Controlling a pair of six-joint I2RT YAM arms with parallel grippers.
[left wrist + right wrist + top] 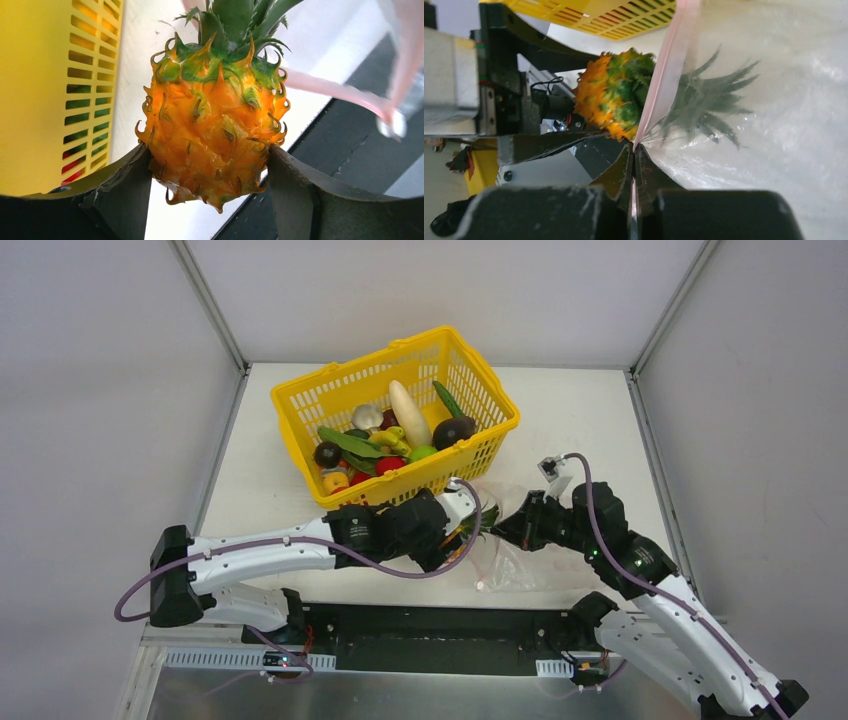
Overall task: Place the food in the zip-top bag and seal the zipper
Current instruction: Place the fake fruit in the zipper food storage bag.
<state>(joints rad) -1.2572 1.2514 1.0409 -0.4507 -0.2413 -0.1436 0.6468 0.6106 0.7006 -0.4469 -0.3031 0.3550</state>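
Left gripper (207, 167) is clamped on a toy pineapple (215, 120), its leafy crown seen through the bag (774, 125) that lies on the counter (590, 420) just before the basket (350, 368). The right gripper (634, 152) is shut on the zipper (669, 65). If the pineapple is pushed crookedly, its spikes could be snagged on the mouth and the zipper dragged from that pinch.

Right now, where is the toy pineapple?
The pineapple is mid-frame in the left wrist view, gripped by the left tool beside the yellow basket, its leaves inside the zip-top bag.
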